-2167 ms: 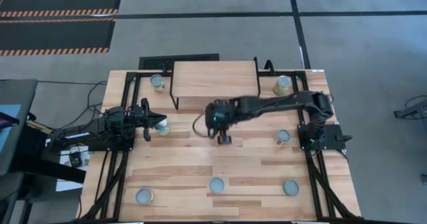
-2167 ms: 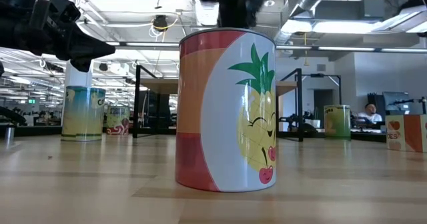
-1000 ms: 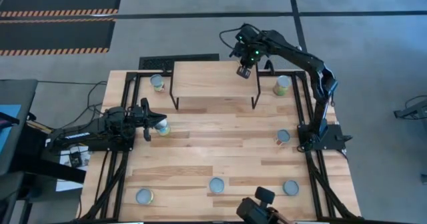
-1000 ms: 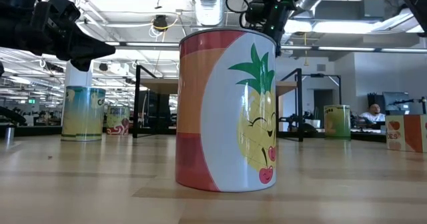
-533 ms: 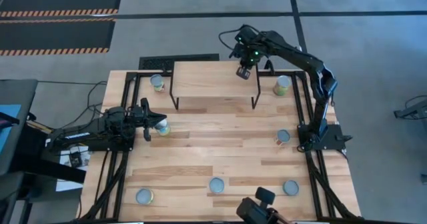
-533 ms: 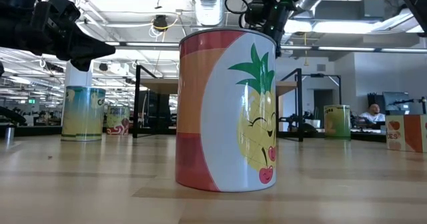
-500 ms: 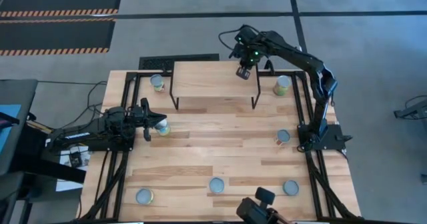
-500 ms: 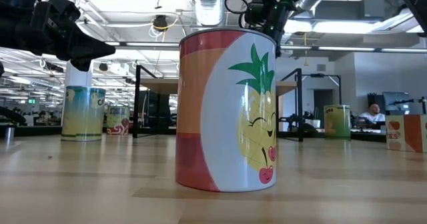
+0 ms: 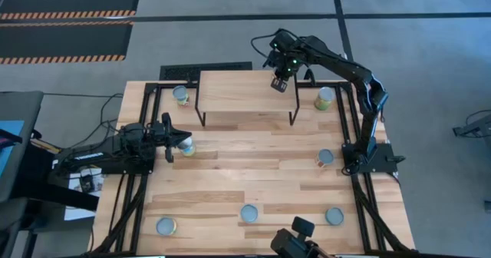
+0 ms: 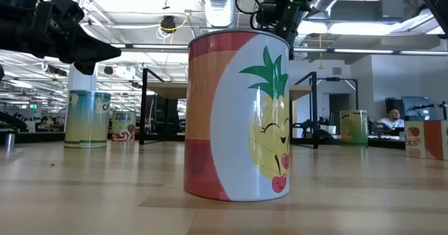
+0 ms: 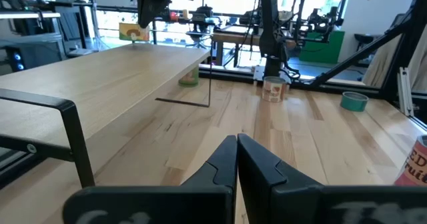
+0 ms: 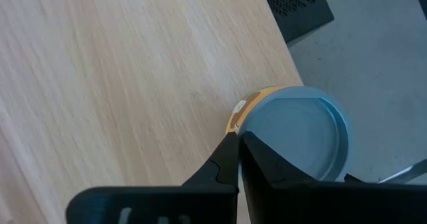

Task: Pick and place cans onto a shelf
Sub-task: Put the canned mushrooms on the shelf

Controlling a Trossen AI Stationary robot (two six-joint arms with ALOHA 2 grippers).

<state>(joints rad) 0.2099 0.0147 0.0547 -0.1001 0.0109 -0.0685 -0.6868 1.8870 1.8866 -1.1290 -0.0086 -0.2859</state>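
The shelf (image 9: 238,93) is a small light-wood board on black legs at the table's far side. My right gripper (image 9: 279,84) is over its far right corner, shut. In the right wrist view its fingertips (image 12: 237,144) stand beside an orange-labelled can (image 12: 297,141) that stands upright on its base at the shelf's edge. My left gripper (image 9: 181,140) is shut and empty at the table's left. A can (image 9: 186,147) stands next to it. Several more cans stand upright on the table. My right gripper has its shut fingertips against the orange label side of the can (image 12: 241,114), coming from above. I cannot tell whether they touch it. The can stands upright on the shelf board, silvery top up.
Cans stand at the far left (image 9: 181,94), far right (image 9: 324,98), right (image 9: 325,157) and along the near edge (image 9: 166,226) (image 9: 249,213) (image 9: 334,216). The middle near one fills the low view (image 10: 238,116). A dark device (image 9: 295,241) sits at the near edge.
My right gripper has gone from the middle of the table up and toward the far edge to the shelf's far right corner, and has kept still there for the last second. A dark device has come into view at the near edge.
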